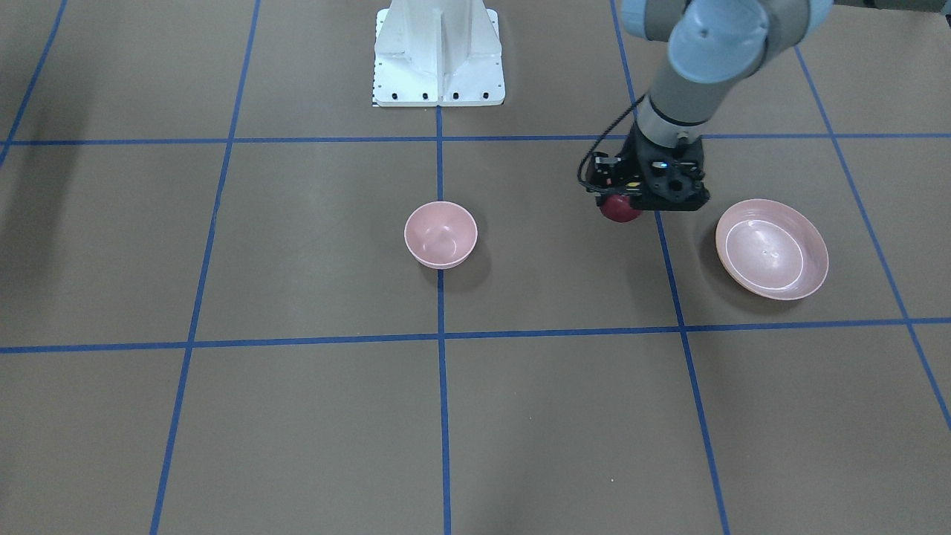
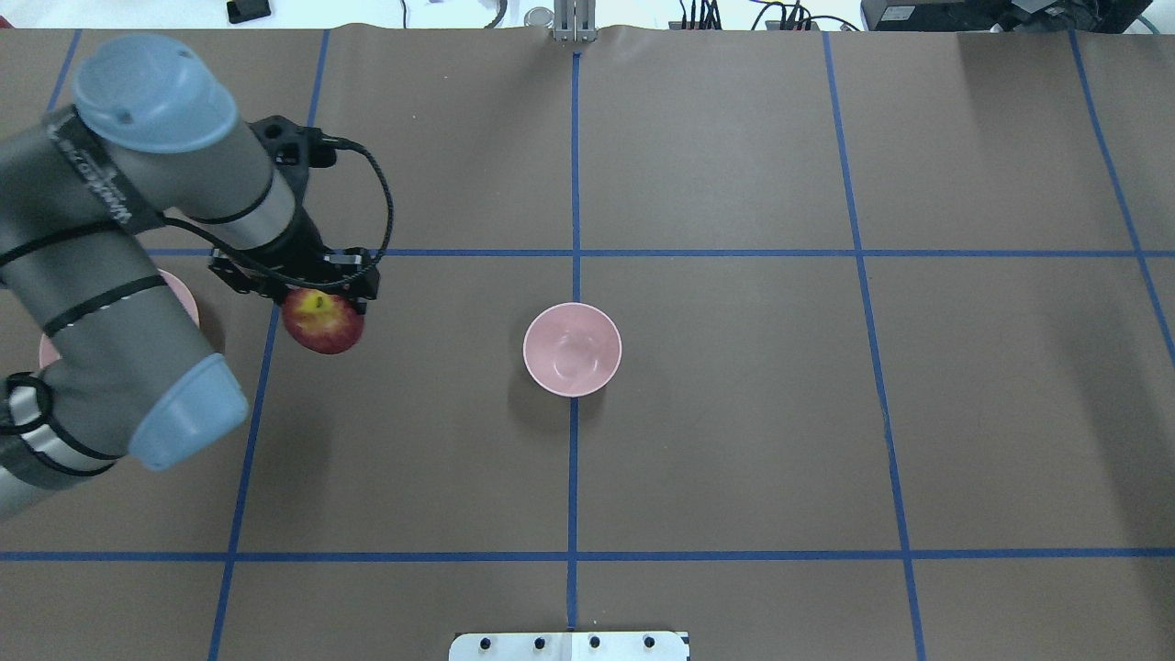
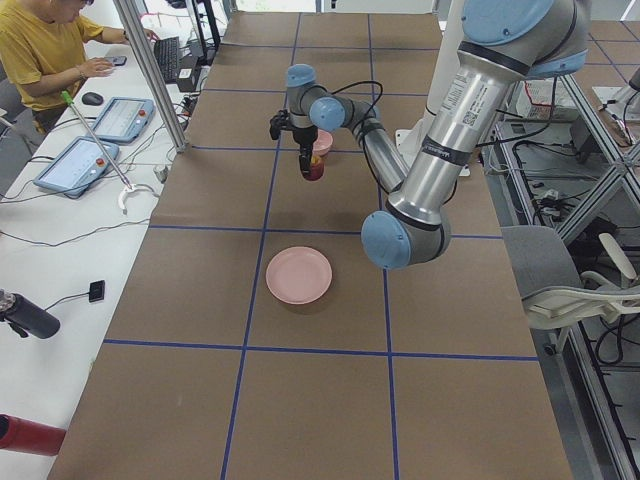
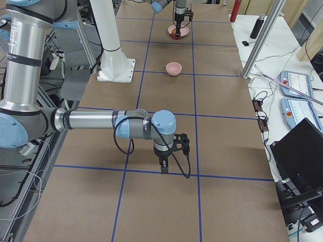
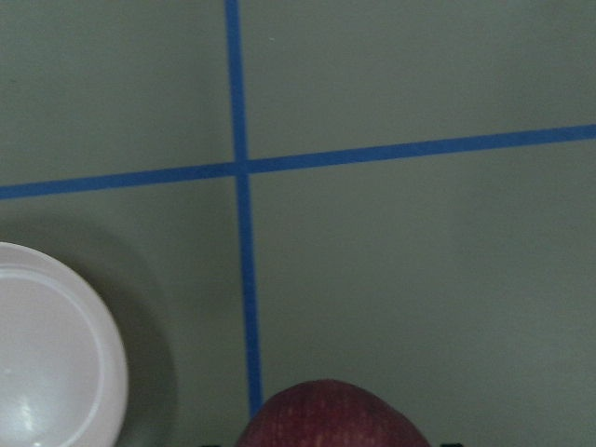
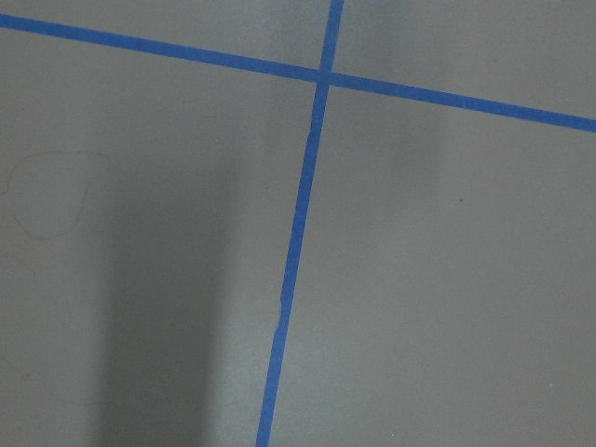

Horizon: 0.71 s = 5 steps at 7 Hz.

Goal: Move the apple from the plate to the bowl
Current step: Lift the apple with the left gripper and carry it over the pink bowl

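My left gripper (image 2: 323,301) is shut on the dark red apple (image 2: 321,323) and holds it in the air above the table. In the front view the apple (image 1: 620,209) hangs between the wide pink plate (image 1: 771,253) and the small deep pink bowl (image 1: 440,234), closer to the plate. Both dishes are empty. The left wrist view shows the apple's top (image 5: 331,419) at the bottom edge and the plate's rim (image 5: 93,345) at lower left. My arm hides most of the plate (image 2: 184,292) in the overhead view. My right gripper (image 4: 164,169) shows only in the exterior right view, low over the table; it is open.
The brown table has a grid of blue tape lines (image 1: 440,338). The robot's white base (image 1: 438,56) stands at the table's robot-side edge. A person (image 3: 50,55) sits at a side desk with tablets beyond the table's far side.
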Each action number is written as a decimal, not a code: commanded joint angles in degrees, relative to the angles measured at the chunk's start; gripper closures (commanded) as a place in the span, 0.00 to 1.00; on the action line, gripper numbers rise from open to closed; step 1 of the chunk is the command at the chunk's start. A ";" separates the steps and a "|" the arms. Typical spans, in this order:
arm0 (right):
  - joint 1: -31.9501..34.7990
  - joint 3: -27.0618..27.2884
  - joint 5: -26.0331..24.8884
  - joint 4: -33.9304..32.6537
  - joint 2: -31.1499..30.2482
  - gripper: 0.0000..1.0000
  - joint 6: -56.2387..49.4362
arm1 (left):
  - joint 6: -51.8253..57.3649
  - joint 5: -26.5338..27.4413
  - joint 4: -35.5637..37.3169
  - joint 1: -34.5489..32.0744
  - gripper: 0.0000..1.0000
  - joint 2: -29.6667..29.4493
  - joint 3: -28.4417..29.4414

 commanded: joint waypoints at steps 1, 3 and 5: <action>0.07 -0.50 -0.24 0.00 -0.16 0.00 -0.10 | -12.05 4.07 -1.38 6.44 0.93 -14.25 11.37; -0.02 -0.51 -0.16 0.00 -0.16 0.00 -0.10 | -17.35 6.64 -12.85 7.96 0.93 -20.01 24.21; 0.07 -0.42 -0.15 0.00 -0.07 0.00 -0.01 | -17.81 8.31 -13.44 10.15 0.92 -21.70 27.44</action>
